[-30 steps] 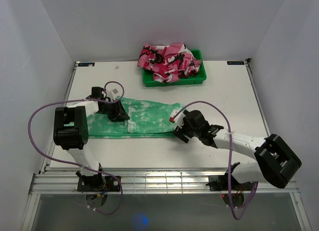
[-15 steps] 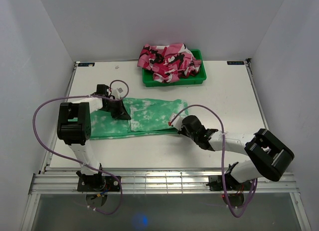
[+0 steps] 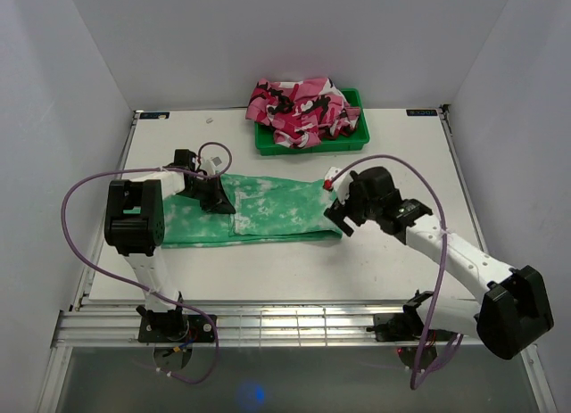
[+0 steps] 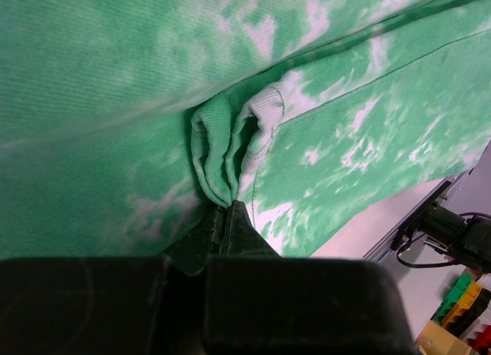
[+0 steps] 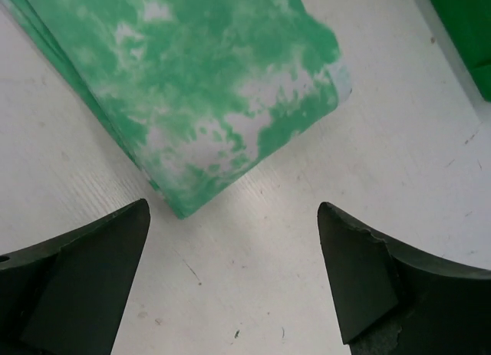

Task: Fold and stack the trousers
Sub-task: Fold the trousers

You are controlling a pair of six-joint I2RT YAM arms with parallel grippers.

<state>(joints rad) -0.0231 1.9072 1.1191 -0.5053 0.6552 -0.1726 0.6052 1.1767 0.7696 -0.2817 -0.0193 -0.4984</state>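
The trousers (image 3: 277,208) lie flat in a long band across the middle of the table, bright green with white blotches. At the band's left part my left gripper (image 3: 211,199) is shut on a pinched-up pucker of the cloth. In the left wrist view the green fold (image 4: 222,156) bunches right at the closed tips of the left gripper (image 4: 227,211). My right gripper (image 3: 337,217) hangs open over the right end of the band. In the right wrist view that end of the trousers (image 5: 207,102) lies just ahead of the right gripper (image 5: 232,217), with bare table between the fingers.
A green bin (image 3: 357,144) holding pink, white and black patterned cloth (image 3: 303,105) stands at the back of the table; its corner (image 5: 468,25) shows in the right wrist view. Purple cables loop around both arms. White walls close in the table on three sides.
My left gripper has closed on the cloth. The right arm dipped to the trousers' front edge, then rose and moved right to their end, jaws open again. The right end lies slightly farther right.
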